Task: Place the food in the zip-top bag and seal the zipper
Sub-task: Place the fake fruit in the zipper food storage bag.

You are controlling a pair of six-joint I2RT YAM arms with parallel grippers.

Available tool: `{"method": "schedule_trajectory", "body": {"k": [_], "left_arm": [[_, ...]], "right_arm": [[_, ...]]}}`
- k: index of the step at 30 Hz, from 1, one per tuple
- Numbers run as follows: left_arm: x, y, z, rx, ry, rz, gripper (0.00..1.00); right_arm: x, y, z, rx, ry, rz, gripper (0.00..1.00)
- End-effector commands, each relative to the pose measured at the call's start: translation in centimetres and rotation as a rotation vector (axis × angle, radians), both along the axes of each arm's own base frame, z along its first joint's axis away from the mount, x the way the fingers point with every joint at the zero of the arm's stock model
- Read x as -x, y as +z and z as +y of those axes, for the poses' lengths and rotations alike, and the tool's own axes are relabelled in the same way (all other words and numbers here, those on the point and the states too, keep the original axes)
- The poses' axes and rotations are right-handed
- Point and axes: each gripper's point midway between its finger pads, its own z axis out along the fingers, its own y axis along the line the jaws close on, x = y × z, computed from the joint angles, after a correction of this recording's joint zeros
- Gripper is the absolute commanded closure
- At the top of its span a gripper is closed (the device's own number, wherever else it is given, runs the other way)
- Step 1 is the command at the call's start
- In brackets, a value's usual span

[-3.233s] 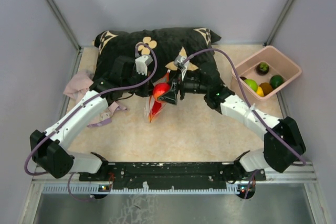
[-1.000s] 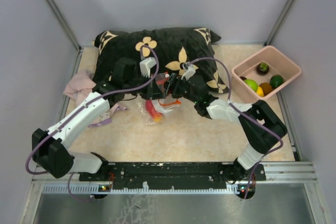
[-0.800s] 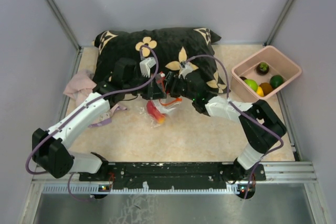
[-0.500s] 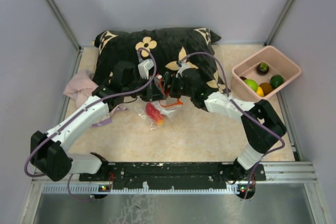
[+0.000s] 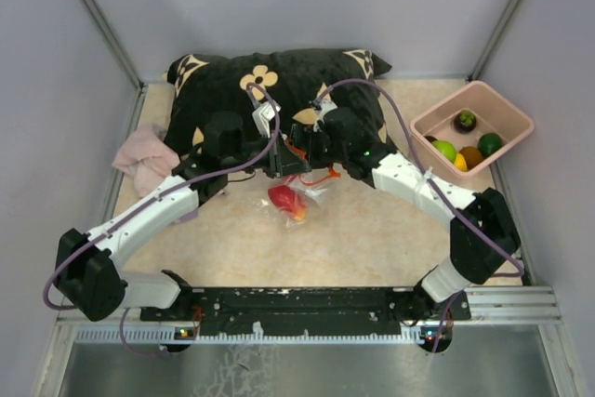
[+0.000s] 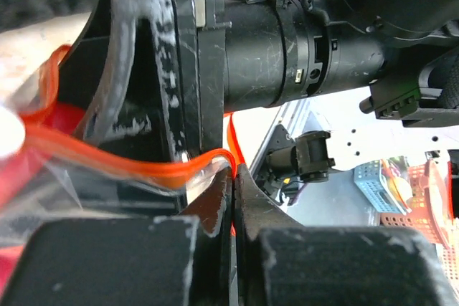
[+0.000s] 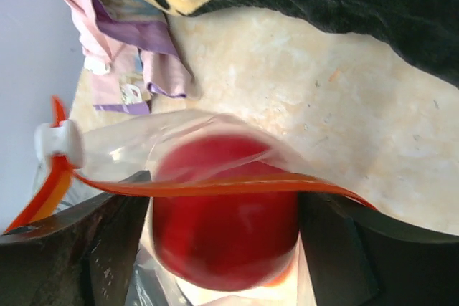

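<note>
Finds the zip-top bag [image 5: 307, 194] mid-frame in the top view, red toy fruit [image 7: 222, 234] inside, left gripper [image 6: 233, 184] clamped on the zipper [image 7: 215, 185], right gripper [image 7: 224, 209] spread wide astride that strip, its long axis crossing the right wrist view toward the white slider [image 7: 61, 142] at left.

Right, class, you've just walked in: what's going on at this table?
Both arms are working on the zip-top bag in front of the black pillow. The left pincer is shut on the zipper; the right pincer is spread wide at the bag's mouth. Two red food pieces are inside; the other food pieces sit in the pink bin. The mouth does not look sealed yet.
</note>
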Motion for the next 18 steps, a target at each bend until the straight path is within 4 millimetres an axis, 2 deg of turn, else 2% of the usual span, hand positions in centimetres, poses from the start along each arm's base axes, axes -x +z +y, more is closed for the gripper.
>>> {"method": "schedule_trajectory", "body": {"k": [1,4,9,13,18], "left_arm": [[0.2,2.4,-1.7,0.106,-0.039,-0.050,1.00],[0.1,1.1,-0.8,0.112,0.017,-0.073,1.00],[0.9,-1.3,1.2,0.163,0.101,-0.071,1.00],[0.9,-3.7,2.3,0.115,0.150,-0.057,1.00],[1.1,-4.3,2.8,0.095,0.163,-0.061,1.00]], "right_arm": [[1.0,5.4,-0.7,0.006,0.043,-0.125,0.17],[1.8,5.8,-0.7,0.006,0.084,-0.125,0.14],[2.2,4.7,-1.0,0.042,0.099,-0.104,0.14],[2.5,5.2,-1.8,0.084,0.116,-0.135,0.14],[3.5,6.0,-2.8,0.167,0.187,-0.167,0.16]]}}
